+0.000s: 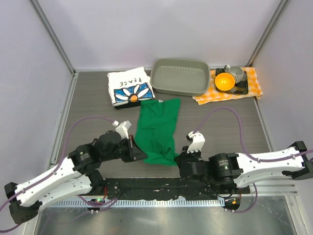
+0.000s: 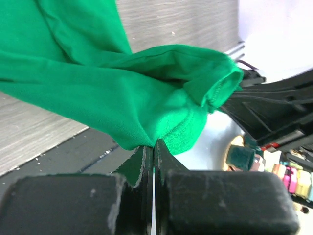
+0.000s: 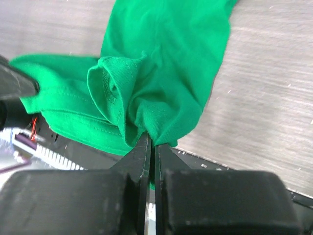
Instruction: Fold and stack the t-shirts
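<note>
A bright green t-shirt (image 1: 157, 129) lies stretched down the middle of the table, bunched at its near end. My left gripper (image 1: 139, 152) is shut on the near left corner of the green t-shirt (image 2: 122, 98), with cloth pinched between its jaws. My right gripper (image 1: 180, 157) is shut on the near right corner of the green t-shirt (image 3: 161, 83), beside a hemmed opening. The white "PEACE" t-shirt (image 1: 129, 86) with the daisy print lies folded at the back left, touching the green one's far end.
A grey plastic tub (image 1: 179, 77) stands at the back middle. To its right an orange-and-white checked cloth (image 1: 230, 93) carries an orange bowl (image 1: 224, 82) and a metal cup (image 1: 236, 74). A black rail (image 1: 156, 188) runs along the near edge.
</note>
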`<state>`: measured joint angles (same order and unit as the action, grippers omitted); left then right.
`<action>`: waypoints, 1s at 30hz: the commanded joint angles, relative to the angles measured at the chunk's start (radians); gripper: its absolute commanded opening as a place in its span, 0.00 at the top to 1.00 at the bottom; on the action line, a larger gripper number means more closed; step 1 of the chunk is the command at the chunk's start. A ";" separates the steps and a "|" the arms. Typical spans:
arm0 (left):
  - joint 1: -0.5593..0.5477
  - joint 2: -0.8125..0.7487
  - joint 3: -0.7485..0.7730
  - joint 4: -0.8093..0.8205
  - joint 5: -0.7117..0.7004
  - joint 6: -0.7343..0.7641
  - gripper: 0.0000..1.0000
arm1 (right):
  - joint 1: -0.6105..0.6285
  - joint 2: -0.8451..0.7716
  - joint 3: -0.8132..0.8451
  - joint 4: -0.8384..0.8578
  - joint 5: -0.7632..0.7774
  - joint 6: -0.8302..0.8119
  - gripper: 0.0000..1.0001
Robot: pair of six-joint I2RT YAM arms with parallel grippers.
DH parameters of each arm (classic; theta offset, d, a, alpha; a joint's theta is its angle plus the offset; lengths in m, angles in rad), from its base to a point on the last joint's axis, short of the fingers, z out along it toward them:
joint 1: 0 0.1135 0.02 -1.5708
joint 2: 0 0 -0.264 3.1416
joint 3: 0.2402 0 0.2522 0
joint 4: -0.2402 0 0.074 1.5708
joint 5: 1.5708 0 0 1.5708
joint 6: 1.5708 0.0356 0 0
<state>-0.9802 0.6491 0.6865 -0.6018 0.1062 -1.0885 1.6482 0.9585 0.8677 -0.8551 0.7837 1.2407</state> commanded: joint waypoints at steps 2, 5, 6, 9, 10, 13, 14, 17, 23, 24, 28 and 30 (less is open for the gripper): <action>0.009 0.130 0.071 0.068 -0.097 0.073 1.00 | -0.115 0.031 0.019 0.004 0.065 -0.043 0.99; 0.049 0.176 0.084 0.102 -0.109 0.099 1.00 | -0.192 0.042 -0.009 0.097 0.008 -0.128 0.99; 0.058 0.182 0.082 0.114 -0.109 0.101 1.00 | -0.214 0.054 -0.016 0.140 -0.010 -0.148 0.99; 0.097 0.187 0.062 0.141 -0.109 0.099 1.00 | -0.275 0.074 -0.048 0.241 -0.098 -0.217 0.99; 0.109 0.187 0.058 0.143 -0.071 0.098 1.00 | -0.290 0.085 -0.061 0.261 -0.119 -0.233 0.99; 0.156 0.176 0.044 0.145 -0.048 0.101 1.00 | -0.320 0.123 -0.075 0.338 -0.178 -0.282 0.99; 0.182 0.172 0.041 0.143 -0.042 0.104 1.00 | -0.324 0.134 -0.075 0.355 -0.195 -0.299 0.99; 0.250 0.172 0.030 0.151 0.007 0.125 1.00 | -0.355 0.183 -0.062 0.396 -0.219 -0.326 0.99; 0.346 0.282 -0.004 0.256 0.133 0.156 1.00 | -0.448 0.232 -0.056 0.453 -0.264 -0.379 0.99; 0.353 0.302 -0.005 0.270 0.144 0.156 1.00 | -0.464 0.238 -0.056 0.462 -0.282 -0.398 0.99; 0.370 0.388 -0.012 0.359 0.181 0.156 1.00 | -0.534 0.276 -0.052 0.496 -0.323 -0.440 0.99; 0.377 0.434 -0.001 0.392 0.196 0.160 1.00 | -0.579 0.299 -0.055 0.525 -0.342 -0.457 0.99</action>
<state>-0.6174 1.0397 0.6739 -0.3534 0.2302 -0.9569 1.1225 1.2301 0.7975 -0.4179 0.4866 0.8490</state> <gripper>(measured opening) 0.017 0.055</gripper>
